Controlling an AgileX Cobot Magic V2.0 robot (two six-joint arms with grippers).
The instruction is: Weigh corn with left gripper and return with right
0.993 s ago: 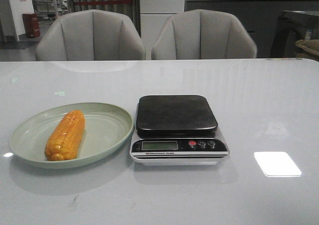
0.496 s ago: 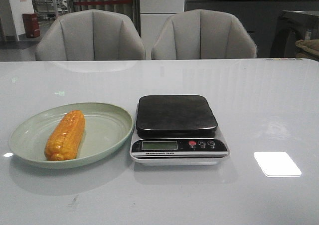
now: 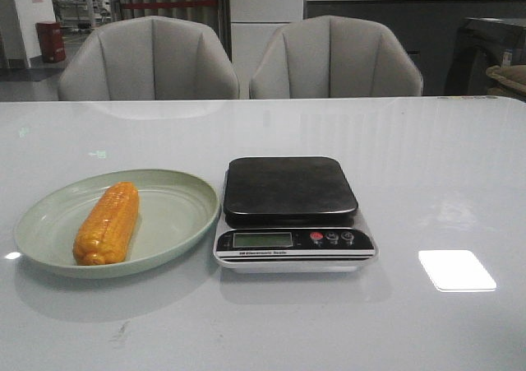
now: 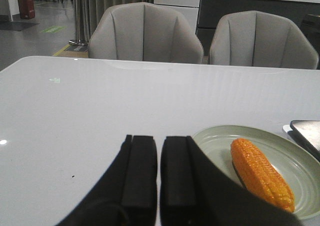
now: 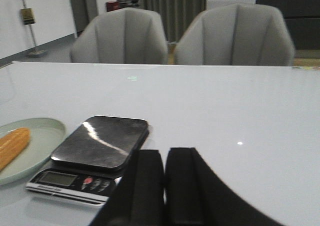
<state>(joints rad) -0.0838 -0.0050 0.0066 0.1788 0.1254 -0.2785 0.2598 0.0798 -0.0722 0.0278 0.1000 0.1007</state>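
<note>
The orange-yellow corn [image 3: 108,222] lies lengthwise on a pale green plate [image 3: 177,215] at the table's left. It also shows in the left wrist view [image 4: 260,173] and at the edge of the right wrist view [image 5: 12,145]. The scale [image 3: 292,211], with a dark platform and a display strip, stands just right of the plate and is bare. My left gripper [image 4: 159,145] is shut and empty, off to the plate's side. My right gripper [image 5: 165,157] is shut and empty, beside the scale [image 5: 95,151]. Neither gripper shows in the front view.
Two grey chairs [image 3: 152,58] [image 3: 335,57] stand behind the table's far edge. A bright light patch [image 3: 456,270] reflects on the white tabletop right of the scale. A dark counter runs along the back right.
</note>
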